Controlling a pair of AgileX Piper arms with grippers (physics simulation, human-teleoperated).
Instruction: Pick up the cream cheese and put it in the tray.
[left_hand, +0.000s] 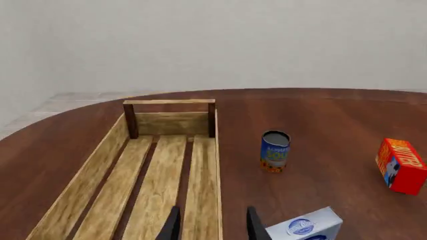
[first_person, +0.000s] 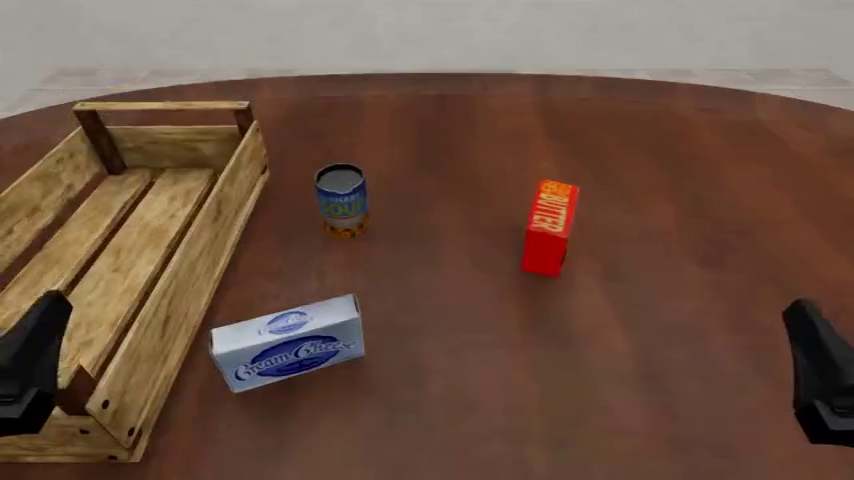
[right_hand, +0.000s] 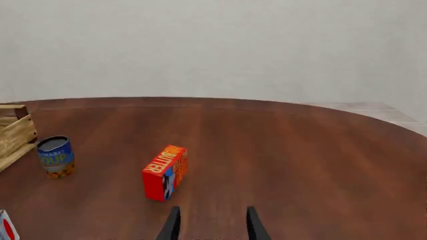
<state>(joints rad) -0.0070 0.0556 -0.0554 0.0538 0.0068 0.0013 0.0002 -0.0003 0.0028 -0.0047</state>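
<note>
Nothing is held, so the task stands at its first step, the reach for the cream cheese (first_person: 287, 343). The box lies flat on the dark wood surface (first_person: 667, 150), its blue logo upward, just beside the near end of the tray's (first_person: 187, 270) right wall and turned a little askew to it. The left pincer (left_hand: 211, 225) hangs above the tray's near end with its two fingers spread apart and nothing between them; in the left wrist view a corner of the box shows close alongside one finger. The right pincer (right_hand: 211, 224) hangs over the near right of the surface, well apart from the box, also spread and holding nothing. A can (first_person: 342, 200) stands upright beyond the box, and a red butter box (first_person: 549, 227) stands on its edge farther to the right; neither sits between the left pincer and the cream cheese. The next move probably belongs to the left arm, which is much nearer: shift rightward off the tray, turn to match the box's slant, descend with fingers straddling its narrower width, and close. The tray wall so close beside the box leaves little room for the finger on that side.
</note>
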